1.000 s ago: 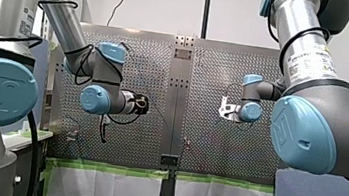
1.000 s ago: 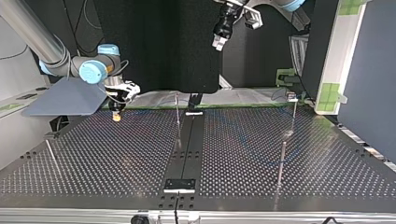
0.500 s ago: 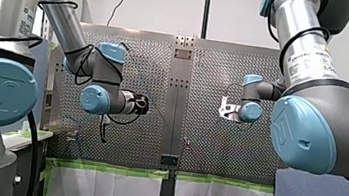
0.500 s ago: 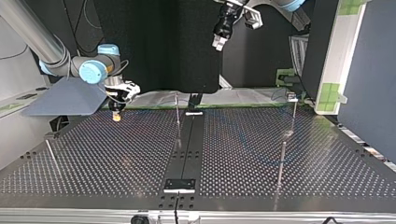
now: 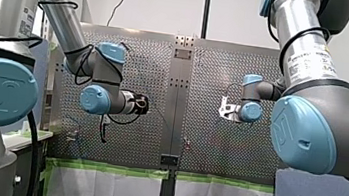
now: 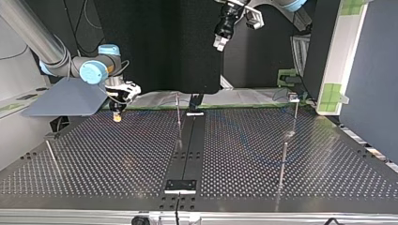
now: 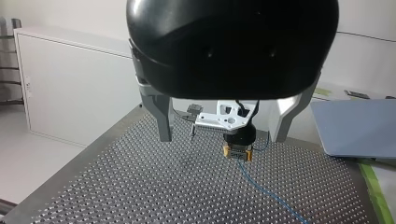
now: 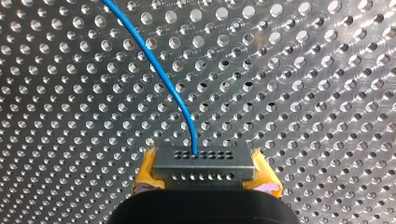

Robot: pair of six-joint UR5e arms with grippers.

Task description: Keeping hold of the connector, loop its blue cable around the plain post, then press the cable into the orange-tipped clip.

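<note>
In the right wrist view my right gripper (image 8: pixel 201 179) is shut on a grey connector (image 8: pixel 201 161), which sits between its yellow pads (image 8: pixel 145 173). The blue cable (image 8: pixel 156 58) leaves the connector's face and curves away over the perforated plate. From across the table, my right gripper (image 6: pixel 116 115) hangs just above the plate at the far left. My left gripper (image 7: pixel 219 137) is open with nothing between its metal fingers (image 7: pixel 163 121). It looks down on the connector (image 7: pixel 237 152) and the trailing cable (image 7: pixel 268 192). My left gripper (image 6: pixel 219 43) stays high above the plate. I cannot make out an orange tip on any post.
Thin upright posts stand on the perforated table (image 6: pixel 117 159): one near the middle (image 6: pixel 178 112), two at the top view's right (image 6: pixel 295 112) (image 6: pixel 283 159), one leaning at its left (image 6: pixel 50 154). A dark centre strip (image 6: pixel 187 150) runs across the plate.
</note>
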